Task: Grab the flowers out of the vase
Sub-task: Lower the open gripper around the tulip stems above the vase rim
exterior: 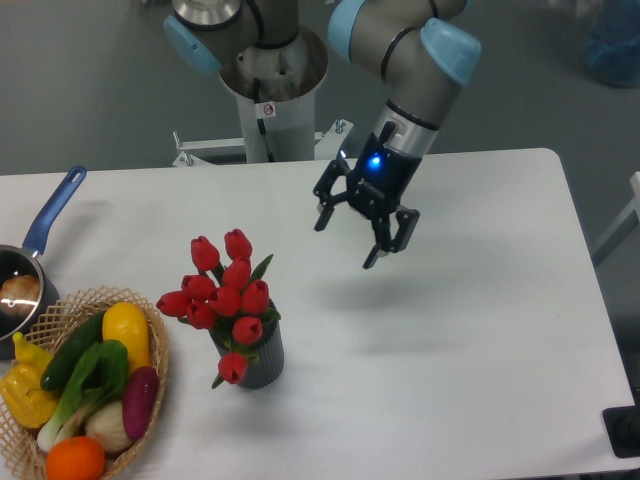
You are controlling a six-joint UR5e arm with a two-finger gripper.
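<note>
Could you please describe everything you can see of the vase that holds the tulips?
The vase is a short dark grey cylinder with vertically ribbed sides, looking matte. It stands upright on the white table, just right of the wicker basket and apart from it. The flowers, red tulip buds with green leaves, fill its mouth and hide the rim; one bud droops over its front. The gripper hangs open above the table to its upper right, not touching it.
</note>
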